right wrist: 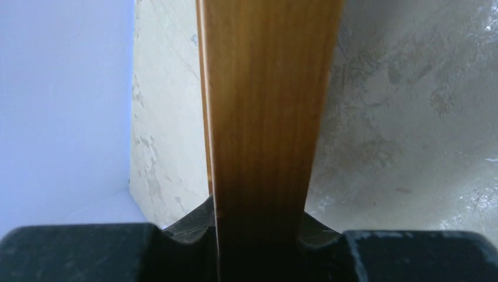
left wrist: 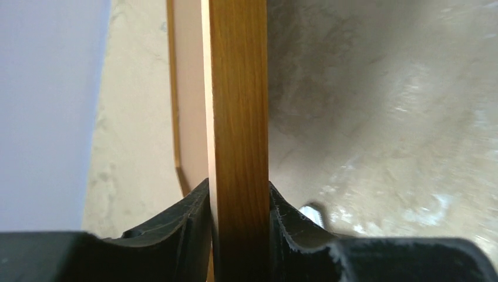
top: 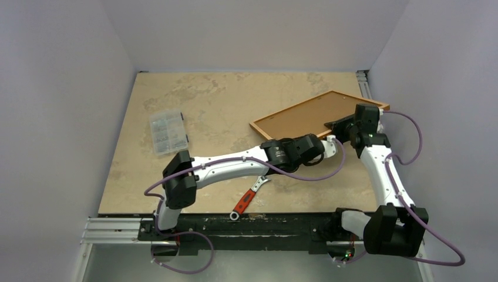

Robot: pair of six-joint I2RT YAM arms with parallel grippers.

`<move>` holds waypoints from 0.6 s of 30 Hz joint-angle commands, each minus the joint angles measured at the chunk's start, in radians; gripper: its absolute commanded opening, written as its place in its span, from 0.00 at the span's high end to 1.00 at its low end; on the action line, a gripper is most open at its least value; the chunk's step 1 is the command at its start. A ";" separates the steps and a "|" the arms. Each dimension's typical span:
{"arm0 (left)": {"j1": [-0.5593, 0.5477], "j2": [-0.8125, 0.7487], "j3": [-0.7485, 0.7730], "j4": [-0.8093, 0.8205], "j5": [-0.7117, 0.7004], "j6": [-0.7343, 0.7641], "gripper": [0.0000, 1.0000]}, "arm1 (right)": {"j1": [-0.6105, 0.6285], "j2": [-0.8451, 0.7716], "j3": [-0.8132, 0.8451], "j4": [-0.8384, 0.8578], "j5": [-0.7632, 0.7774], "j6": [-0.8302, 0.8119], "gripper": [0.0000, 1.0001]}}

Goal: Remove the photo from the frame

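Observation:
The frame (top: 376, 106), with its narrow orange-brown wooden border, is at the back right of the table, back side up, so the cork-brown backing board (top: 311, 114) shows. The photo is hidden. My left gripper (top: 323, 143) is opening around the frame's near edge. In the left wrist view the wooden edge (left wrist: 238, 106) stands between the fingers of that gripper (left wrist: 239, 202). My right gripper (top: 342, 126) is shut on the frame's right part. In the right wrist view the wooden edge (right wrist: 267, 106) fills the gap of that gripper (right wrist: 258, 217).
A red-handled wrench (top: 249, 197) lies near the table's front edge, under the left arm. A clear plastic box of small parts (top: 168, 131) sits at the left. Walls close in on the left, back and right. The frame's far corner is near the right wall.

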 commanded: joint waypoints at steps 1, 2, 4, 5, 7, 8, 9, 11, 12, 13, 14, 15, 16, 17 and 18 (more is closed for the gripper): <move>-0.016 -0.135 -0.043 -0.046 0.219 -0.141 0.65 | 0.009 0.018 0.063 -0.045 0.103 -0.149 0.92; -0.016 -0.159 -0.053 -0.046 0.234 -0.153 0.62 | 0.008 0.023 0.075 -0.055 0.105 -0.156 0.97; -0.016 -0.212 -0.070 -0.061 0.273 -0.178 0.58 | 0.009 0.032 0.095 -0.074 0.121 -0.164 1.00; -0.016 -0.239 -0.070 -0.079 0.296 -0.190 0.56 | 0.009 0.037 0.101 -0.074 0.122 -0.170 1.00; -0.015 -0.300 -0.071 -0.127 0.359 -0.213 0.55 | 0.009 0.047 0.119 -0.077 0.123 -0.188 1.00; -0.015 -0.334 -0.072 -0.143 0.387 -0.219 0.55 | 0.008 0.054 0.131 -0.081 0.122 -0.200 1.00; -0.016 -0.380 -0.072 -0.160 0.409 -0.225 0.55 | 0.009 0.062 0.146 -0.088 0.120 -0.217 1.00; -0.015 -0.453 -0.077 -0.184 0.441 -0.237 0.55 | 0.009 0.086 0.177 -0.099 0.115 -0.253 1.00; -0.015 -0.488 -0.083 -0.187 0.447 -0.238 0.54 | 0.008 0.102 0.202 -0.112 0.113 -0.274 1.00; -0.014 -0.524 -0.088 -0.191 0.444 -0.236 0.54 | 0.008 0.124 0.226 -0.122 0.111 -0.313 1.00; -0.012 -0.553 -0.089 -0.198 0.433 -0.235 0.54 | 0.008 0.139 0.254 -0.136 0.109 -0.339 1.00; -0.009 -0.579 -0.089 -0.207 0.415 -0.233 0.54 | 0.009 0.153 0.291 -0.150 0.105 -0.358 1.00; -0.007 -0.603 -0.091 -0.212 0.393 -0.230 0.55 | 0.009 0.166 0.318 -0.166 0.100 -0.371 1.00; -0.004 -0.624 -0.096 -0.216 0.363 -0.224 0.54 | 0.008 0.177 0.348 -0.184 0.101 -0.388 1.00; 0.000 -0.646 -0.102 -0.212 0.343 -0.220 0.54 | 0.008 0.188 0.378 -0.200 0.115 -0.414 1.00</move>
